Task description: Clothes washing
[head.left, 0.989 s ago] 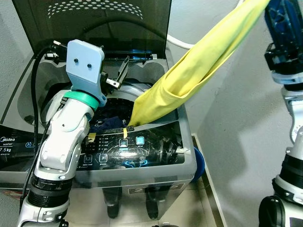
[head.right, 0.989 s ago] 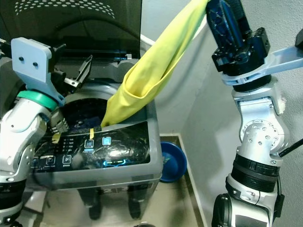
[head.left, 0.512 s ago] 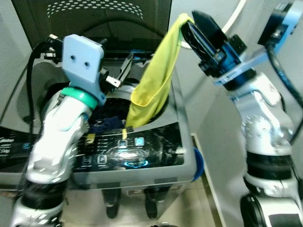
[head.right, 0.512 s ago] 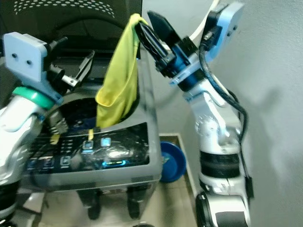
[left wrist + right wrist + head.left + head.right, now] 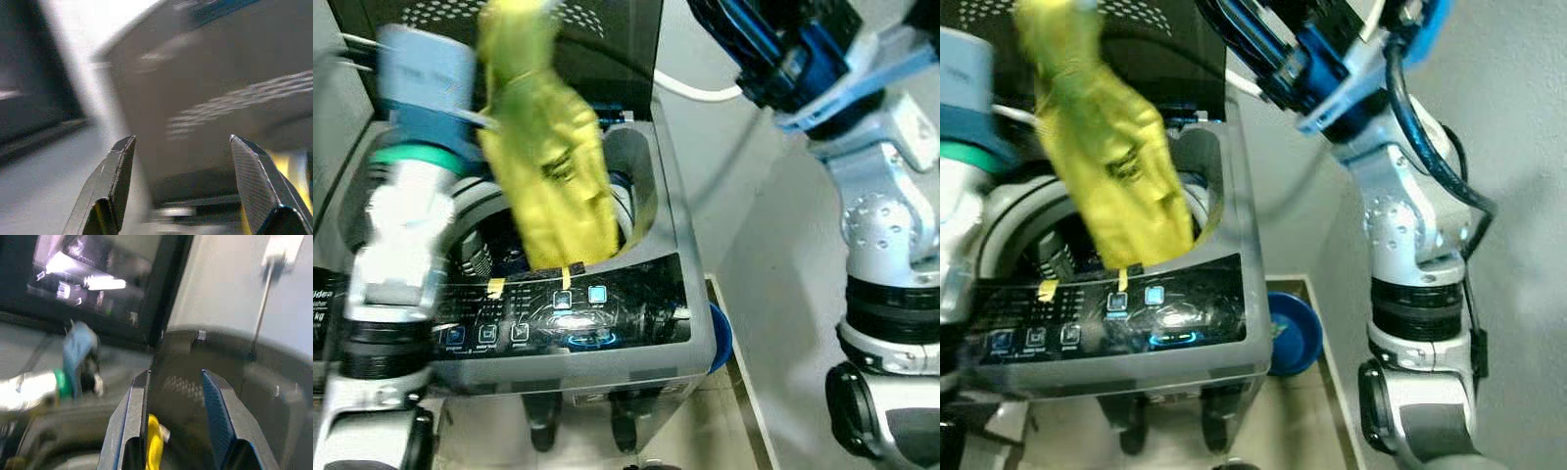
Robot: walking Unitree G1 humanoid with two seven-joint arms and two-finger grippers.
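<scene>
Where lid [image 5: 509,29] rises, yellow garment [image 5: 548,176].

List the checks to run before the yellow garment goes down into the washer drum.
1. Washer lid raised: ok.
2. Yellow garment over the drum: ok, though its lower end hangs at the front rim.
3. Grip on the garment: cannot tell; its top leaves the picture.
4. Left gripper jaws open, empty: ok.
5. Right gripper jaws open: ok.
6. Control panel lit: ok.
</scene>
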